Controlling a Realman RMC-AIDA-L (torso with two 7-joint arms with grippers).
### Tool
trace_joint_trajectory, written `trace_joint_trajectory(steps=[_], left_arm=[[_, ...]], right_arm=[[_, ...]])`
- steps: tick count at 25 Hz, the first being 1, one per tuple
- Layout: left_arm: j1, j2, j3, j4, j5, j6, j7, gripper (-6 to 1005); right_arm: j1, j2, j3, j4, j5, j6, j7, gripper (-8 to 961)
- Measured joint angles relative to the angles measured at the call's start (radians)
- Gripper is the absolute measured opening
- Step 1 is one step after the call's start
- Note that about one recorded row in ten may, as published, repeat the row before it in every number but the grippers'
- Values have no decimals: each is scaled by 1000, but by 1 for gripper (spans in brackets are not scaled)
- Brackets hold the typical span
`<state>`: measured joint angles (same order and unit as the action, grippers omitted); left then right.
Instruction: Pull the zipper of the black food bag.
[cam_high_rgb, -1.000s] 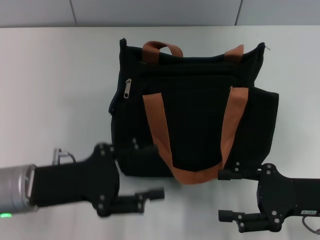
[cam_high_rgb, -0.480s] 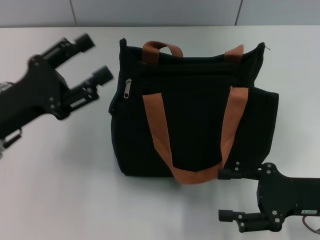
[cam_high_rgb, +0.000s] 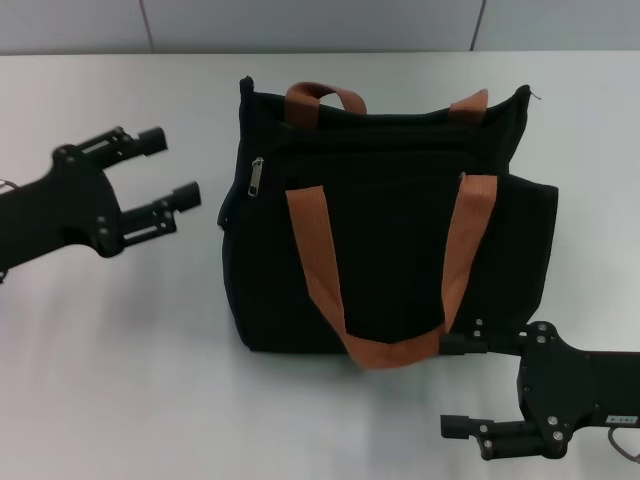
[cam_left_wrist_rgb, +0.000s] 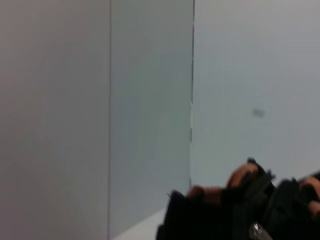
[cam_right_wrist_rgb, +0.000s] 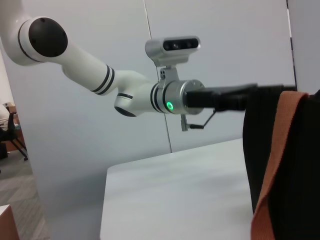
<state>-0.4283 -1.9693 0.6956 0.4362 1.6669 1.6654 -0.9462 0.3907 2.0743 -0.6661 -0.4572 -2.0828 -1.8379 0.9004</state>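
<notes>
bare table (cam_high_rgb: 150, 320) left of black food bag (cam_high_rgb: 390, 250)

Count on the counter (cam_high_rgb: 120, 350): one black food bag (cam_high_rgb: 390, 215). It carries two orange-brown webbing handles, one across its front (cam_high_rgb: 318, 262), one at the rear top edge (cam_high_rgb: 322, 95). One zipper (cam_high_rgb: 256, 176) pull tab visible, silver, at the bag's upper left corner. Two pincers in view: left pincer (cam_high_rgb: 172, 170), right pincer (cam_high_rgb: 455, 384), each with two fingers.

Left pincer (cam_high_rgb: 172, 168) left of bag (cam_high_rgb: 390, 260).
</notes>
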Motion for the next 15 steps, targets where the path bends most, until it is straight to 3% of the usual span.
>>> trace_joint_trajectory(steps=[6,15], left_arm=[[-30,-29,36,11,47,-82,11,620],[-60,-52,83,17,47,-165,49,600]], right_arm=[[3,0,0,-2,2,2,0,779],[2,1,14,-1,3,-2,6,778]])
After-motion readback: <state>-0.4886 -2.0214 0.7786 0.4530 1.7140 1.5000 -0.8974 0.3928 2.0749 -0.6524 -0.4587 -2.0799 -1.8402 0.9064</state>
